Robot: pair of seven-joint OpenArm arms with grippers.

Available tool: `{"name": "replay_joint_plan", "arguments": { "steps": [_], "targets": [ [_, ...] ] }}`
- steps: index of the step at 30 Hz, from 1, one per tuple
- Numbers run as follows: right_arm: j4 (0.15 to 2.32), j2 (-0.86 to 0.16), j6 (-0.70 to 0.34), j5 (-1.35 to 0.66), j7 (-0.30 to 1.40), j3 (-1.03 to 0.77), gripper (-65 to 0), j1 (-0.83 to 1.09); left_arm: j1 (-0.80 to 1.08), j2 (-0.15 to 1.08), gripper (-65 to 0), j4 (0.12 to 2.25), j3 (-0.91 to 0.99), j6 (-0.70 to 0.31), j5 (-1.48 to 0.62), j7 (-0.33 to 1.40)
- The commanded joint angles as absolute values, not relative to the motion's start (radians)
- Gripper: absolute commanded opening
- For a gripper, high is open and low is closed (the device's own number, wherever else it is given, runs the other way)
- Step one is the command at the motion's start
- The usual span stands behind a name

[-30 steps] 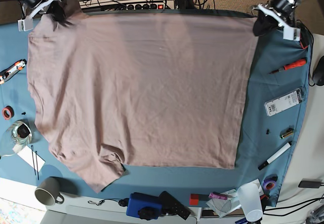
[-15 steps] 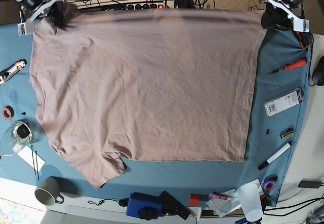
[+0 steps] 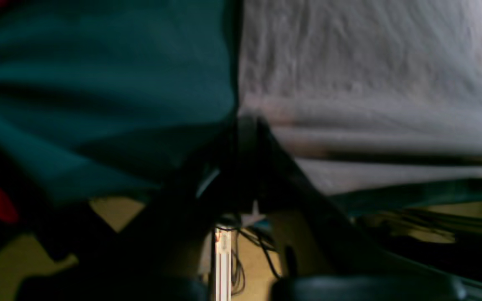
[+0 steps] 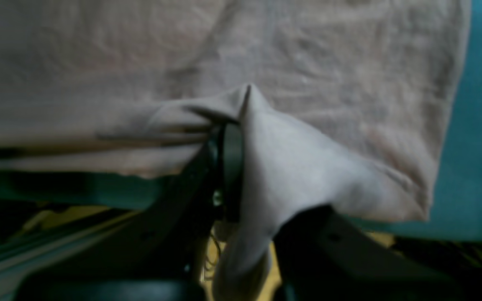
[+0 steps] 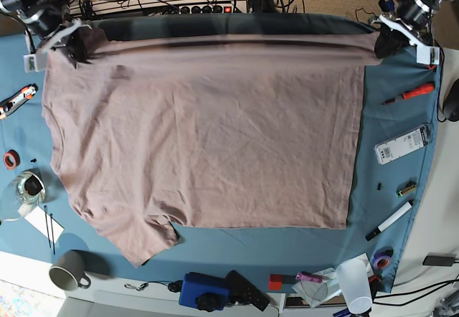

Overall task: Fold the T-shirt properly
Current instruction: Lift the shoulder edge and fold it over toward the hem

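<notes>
We hold T-shirt (image 5: 208, 130) spread flat on blue table cloth (image 5: 391, 102), far edge stretched taut between both arms. Right gripper (image 4: 228, 138) pinches one far corner, left gripper (image 3: 245, 125) clamps the other. Risks: over-tension slipping a corner loose, uneven pull skewing fold, bunched sleeve (image 5: 143, 234) getting trapped.

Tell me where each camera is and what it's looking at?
Base: high overhead, looking straight down at the T-shirt on the blue table cloth; both arms show at the far corners.
Left wrist: on the left gripper, pinching a shirt corner.
Right wrist: on the right gripper, pinching bunched shirt.
All three views share the T-shirt and cloth.
</notes>
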State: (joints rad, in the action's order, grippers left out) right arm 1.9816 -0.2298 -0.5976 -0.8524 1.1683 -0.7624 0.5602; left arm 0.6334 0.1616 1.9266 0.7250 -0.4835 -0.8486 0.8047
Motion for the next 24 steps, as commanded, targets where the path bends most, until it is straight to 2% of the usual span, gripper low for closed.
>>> {"name": "replay_joint_plan", "arguments": {
  "steps": [1, 4, 9, 12, 16, 24],
  "targets": [
    [1.995, -0.263, -0.581, -0.824, 1.122, -0.751, -65.0, 0.555, 0.639, 0.183, -65.0, 1.942, 0.722, -0.445, -0.829, 0.767],
    [1.995, -0.284, -0.554, -0.731, 1.079, -0.679, -65.0, 0.527, 0.611, 0.198, -65.0, 1.942, 0.698, -0.410, -0.792, 0.765],
    [1.995, -0.290, -0.540, -0.620, 1.056, -0.611, -65.0, 0.462, 0.546, 0.216, -65.0, 1.942, 0.639, -0.411, -0.753, 0.756],
    [1.994, -0.299, -0.521, -0.560, 1.018, -0.564, -65.0, 0.443, 0.516, 0.227, -65.0, 1.942, 0.570, -0.409, -0.653, 0.696],
    [1.994, -0.299, -0.492, -0.458, 0.965, -0.510, -65.0, 0.416, 0.458, 0.234, -65.0, 1.942, 0.519, -0.322, -0.554, 0.671],
    [1.983, -0.299, -0.488, -0.418, 0.921, -0.490, -65.0, 0.338, 0.347, 0.245, -65.0, 1.927, 0.490, -0.312, -0.545, 0.671]
  ]
}}
